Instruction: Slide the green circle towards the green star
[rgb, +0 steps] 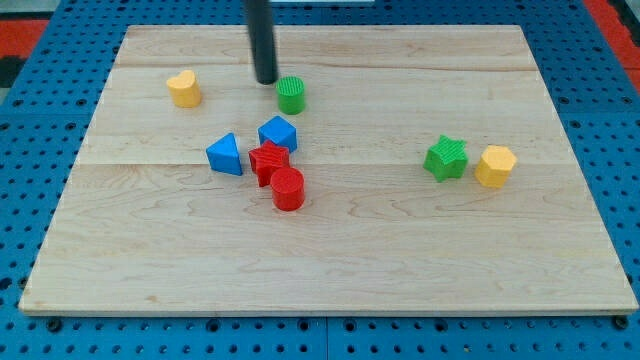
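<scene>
The wooden counter (330, 270) fills most of the view, and on it our dark rod comes down from the view's top. Our arm carries no claw at all, so nothing is gripped or held; we only push with our tip (266, 81). The tip stands just to the view's left of the green circle (291, 95), very near it, but we cannot say if they touch.

The green star (446, 158) lies well apart, toward the view's right and a little lower, with the yellow hexagon block (494, 165) just beside it on the right. We judge that the approach step is nearly finished and the push itself is not yet done, because the circle is far from the star. The next move calls for a push to the view's right and slightly down. For this the tip should sit a little more to the upper left of the circle, otherwise the circle may slip off to one side.

Below the circle is a cluster: a blue block with slanted faces (278, 132), a blue triangle (225, 154), a red star-like block (268, 160) and a red cylinder (288, 188). It lies under the intended path, we think. A yellow heart-like block (184, 88) is at the upper left.

The arm above the rod is cut off by the top edge. The red star's shape is partly hidden by the red cylinder.
</scene>
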